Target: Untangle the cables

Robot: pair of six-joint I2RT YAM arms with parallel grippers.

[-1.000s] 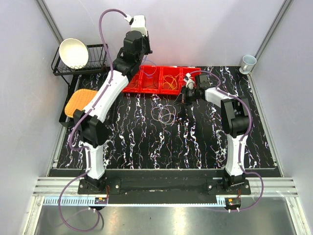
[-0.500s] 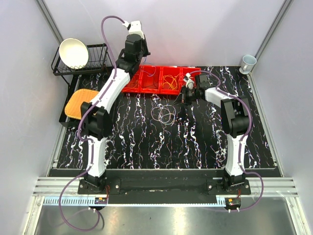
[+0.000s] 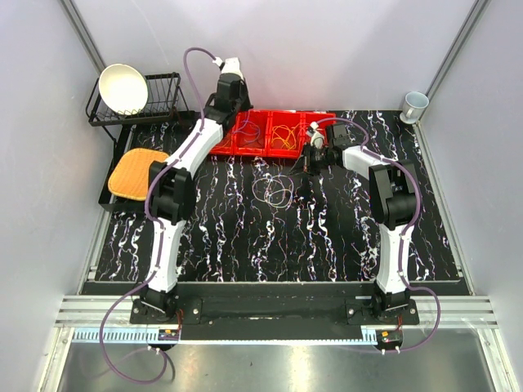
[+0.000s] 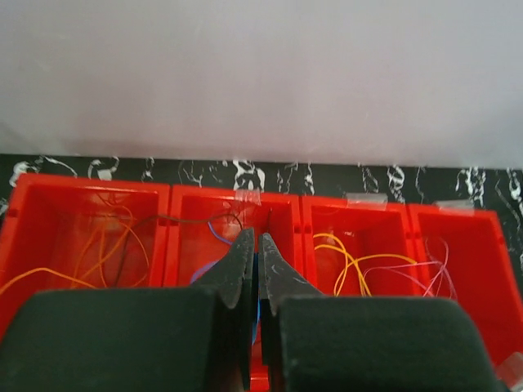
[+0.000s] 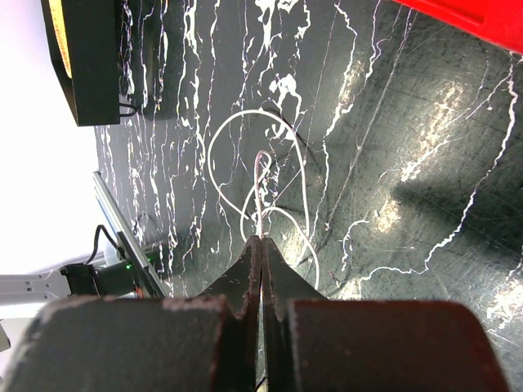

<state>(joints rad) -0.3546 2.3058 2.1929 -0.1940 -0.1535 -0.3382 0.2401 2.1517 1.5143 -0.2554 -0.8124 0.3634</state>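
Note:
A red tray (image 3: 222, 147) of four bins stands at the back of the table. In the left wrist view the bins (image 4: 172, 196) hold an orange cable (image 4: 102, 245), a blue cable (image 4: 214, 232), a yellow cable (image 4: 350, 257) and a purplish cable (image 4: 441, 263). My left gripper (image 3: 238, 124) (image 4: 255, 237) hangs over the second bin, shut on the blue cable. A small tangle of white and purplish loops (image 3: 274, 192) (image 5: 245, 175) lies on the table's middle. My right gripper (image 3: 304, 189) (image 5: 261, 239) is just right of it, shut on a thin purplish strand (image 5: 261, 192).
A black dish rack (image 3: 163, 102) with a white bowl (image 3: 122, 88) stands at the back left. An orange pad (image 3: 133, 171) lies on a black tray below it. A mug (image 3: 414, 104) sits at the back right corner.
My left arm has stretched further back and lowered its wrist over the red bins. The right arm and the tangle have not moved.

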